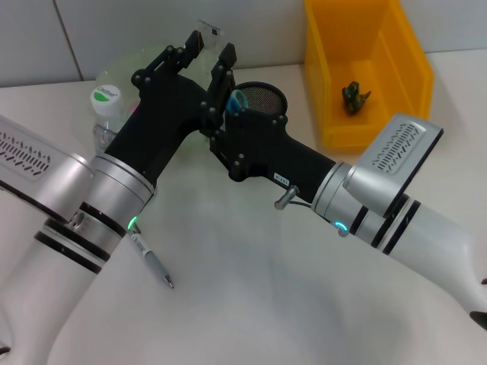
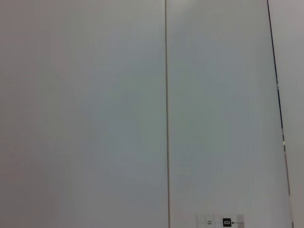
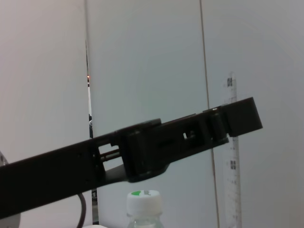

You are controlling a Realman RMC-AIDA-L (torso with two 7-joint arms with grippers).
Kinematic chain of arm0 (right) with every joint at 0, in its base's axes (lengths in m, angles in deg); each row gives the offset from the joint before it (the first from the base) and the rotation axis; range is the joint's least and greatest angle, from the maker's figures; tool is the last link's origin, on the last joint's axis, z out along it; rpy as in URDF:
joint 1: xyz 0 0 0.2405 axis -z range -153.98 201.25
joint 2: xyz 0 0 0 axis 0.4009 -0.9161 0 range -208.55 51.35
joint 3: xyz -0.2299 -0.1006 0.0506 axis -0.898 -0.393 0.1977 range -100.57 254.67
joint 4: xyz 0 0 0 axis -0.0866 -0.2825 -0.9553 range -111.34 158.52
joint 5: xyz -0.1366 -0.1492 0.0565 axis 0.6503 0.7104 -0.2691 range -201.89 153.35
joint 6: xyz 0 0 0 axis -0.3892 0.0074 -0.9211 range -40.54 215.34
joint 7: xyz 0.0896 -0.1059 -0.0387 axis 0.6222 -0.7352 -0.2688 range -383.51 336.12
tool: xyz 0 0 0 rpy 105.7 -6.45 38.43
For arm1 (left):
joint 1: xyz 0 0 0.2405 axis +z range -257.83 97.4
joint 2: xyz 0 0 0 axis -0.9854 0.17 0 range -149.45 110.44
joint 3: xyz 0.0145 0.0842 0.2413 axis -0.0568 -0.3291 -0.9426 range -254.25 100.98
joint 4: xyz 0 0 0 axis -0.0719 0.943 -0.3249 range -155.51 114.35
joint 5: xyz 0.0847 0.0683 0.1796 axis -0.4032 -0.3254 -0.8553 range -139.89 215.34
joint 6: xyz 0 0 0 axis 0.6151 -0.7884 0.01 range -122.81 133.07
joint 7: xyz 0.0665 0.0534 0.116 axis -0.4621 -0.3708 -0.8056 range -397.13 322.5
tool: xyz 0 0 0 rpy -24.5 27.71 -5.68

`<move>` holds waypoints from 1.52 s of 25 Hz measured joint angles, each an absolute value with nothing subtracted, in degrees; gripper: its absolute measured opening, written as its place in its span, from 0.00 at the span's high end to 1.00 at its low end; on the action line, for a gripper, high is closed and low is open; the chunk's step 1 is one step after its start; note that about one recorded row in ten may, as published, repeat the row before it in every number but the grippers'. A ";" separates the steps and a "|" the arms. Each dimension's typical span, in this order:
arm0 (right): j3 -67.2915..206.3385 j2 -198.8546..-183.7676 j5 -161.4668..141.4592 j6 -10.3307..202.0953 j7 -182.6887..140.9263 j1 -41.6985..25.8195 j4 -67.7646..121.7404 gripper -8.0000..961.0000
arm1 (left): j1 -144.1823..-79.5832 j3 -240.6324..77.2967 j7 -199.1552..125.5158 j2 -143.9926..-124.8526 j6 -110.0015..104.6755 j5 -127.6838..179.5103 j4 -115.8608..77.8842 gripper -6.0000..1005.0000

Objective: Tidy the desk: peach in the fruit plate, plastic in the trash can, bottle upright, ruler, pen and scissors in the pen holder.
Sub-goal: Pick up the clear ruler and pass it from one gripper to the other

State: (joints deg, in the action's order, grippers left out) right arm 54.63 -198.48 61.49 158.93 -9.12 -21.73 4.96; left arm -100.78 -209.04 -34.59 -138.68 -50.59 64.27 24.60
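My left gripper (image 1: 202, 47) is raised at the back of the desk, shut on a clear ruler (image 1: 208, 32) that stands upright. The ruler also shows in the right wrist view (image 3: 231, 161), and its end shows in the left wrist view (image 2: 220, 221). My right gripper (image 1: 222, 103) is just beside the black mesh pen holder (image 1: 266, 97). A blue object (image 1: 237, 99) sits at the holder's rim. The bottle (image 1: 106, 114) stands upright with a white cap (image 3: 144, 200). A pen (image 1: 151, 261) lies on the desk. Crumpled dark plastic (image 1: 354, 97) lies in the yellow bin (image 1: 396, 53). The peach is hidden.
A green plate (image 1: 129, 65) stands at the back left, partly behind my left arm. The two arms cross closely near the pen holder. A white wall rises right behind the desk.
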 joint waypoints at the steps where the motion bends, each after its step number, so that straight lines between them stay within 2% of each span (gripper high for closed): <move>1: 54.66 -198.48 61.58 158.93 -9.12 -21.73 4.96 0.73 | -100.78 -209.09 -34.59 -138.69 -50.59 64.27 24.60 0.61; 12: 55.40 -198.48 61.60 158.94 -9.16 -21.71 4.96 0.85 | -100.78 -209.09 -34.59 -138.69 -50.89 64.27 24.54 0.61; 38: 65.42 -198.47 68.40 158.19 -13.61 -19.42 2.89 0.98 | -100.57 -209.77 -34.55 -138.68 -53.24 63.67 23.95 0.54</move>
State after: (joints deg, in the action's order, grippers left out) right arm 65.42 -198.47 68.40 158.19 -13.61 -19.42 2.89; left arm -100.57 -209.77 -34.55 -138.68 -53.24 63.67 23.95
